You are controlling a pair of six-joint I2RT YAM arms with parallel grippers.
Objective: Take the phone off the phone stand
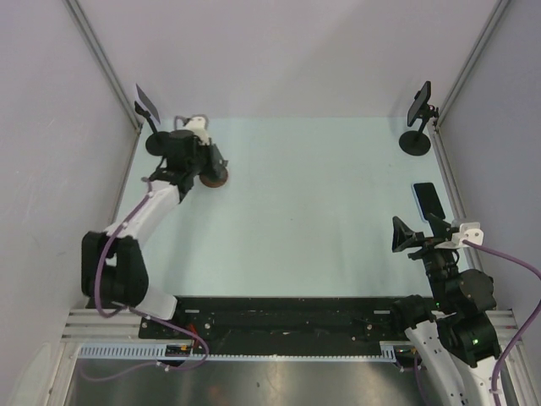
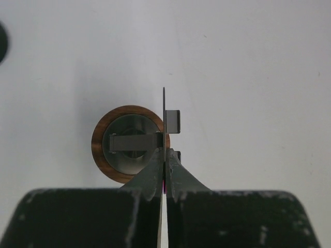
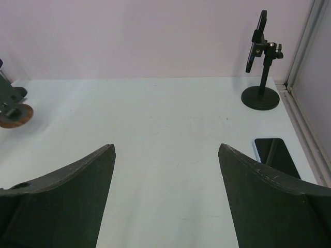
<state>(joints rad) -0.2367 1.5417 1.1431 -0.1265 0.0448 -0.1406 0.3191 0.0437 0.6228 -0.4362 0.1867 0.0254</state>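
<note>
Left tool (image 2: 164, 156) pinching seemingly edge-on stand plate, stand (image 2: 102, 150) part-hidden

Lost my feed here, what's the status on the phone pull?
Left fingers shut on thin plate of wood-rimmed stand. Right fingers open, empty. Phone flat, right side.

Thin plate (image 2: 164, 106) (edge-on) upright at wood-rimmed stand (image 2: 97, 147).

A phone (image 1: 428, 200) is lying flat on the desk (image 1: 304, 211) at the right edge, before the far-right phone stand (image 1: 415, 141).
</note>
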